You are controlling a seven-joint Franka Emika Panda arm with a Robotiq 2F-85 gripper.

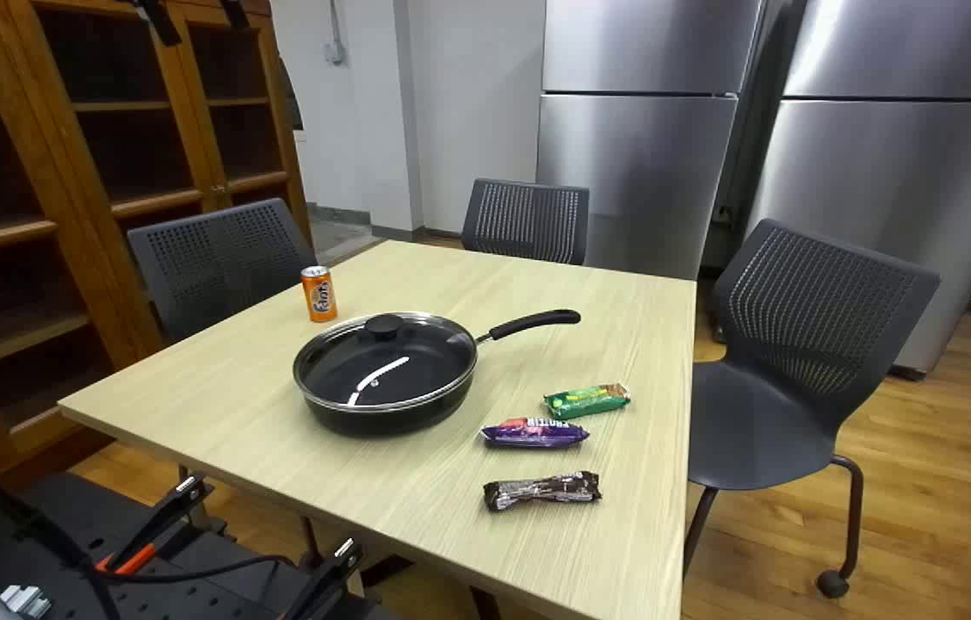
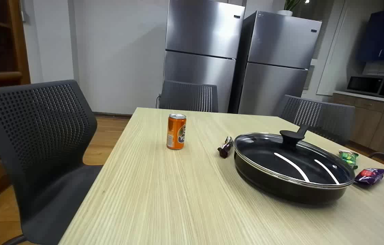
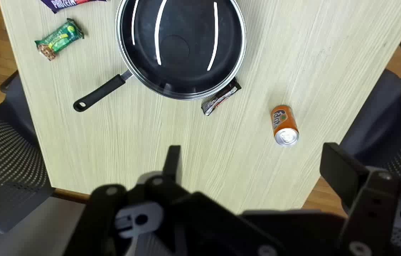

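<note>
Exterior view: two tall steel fridges [image 1: 636, 172] stand beyond a pale wooden table [image 1: 623, 551] with three gray chairs [image 1: 795, 310] around it. On the table sits a black frying pan [image 1: 391, 419] covered by a glass lid [image 1: 382, 366], its handle [image 1: 537, 321] sticking out to one side. In the wrist view, looking down on the table, the gripper [image 3: 252, 153] hangs above, its two fingers [image 3: 172, 161] spread wide, the table showing between them. Nearest to it, an orange soda can [image 3: 285, 125] stands upright, well apart from the pan. Smallest, a dark snack bar [image 3: 221, 96] lies just beside the pan, partly hidden by the lid; on the handle's other side, a green bar [image 3: 60, 38] lies near a purple bar [image 3: 70, 3]; a brown bar [image 1: 541, 491] lies near the purple one in an exterior view.
</note>
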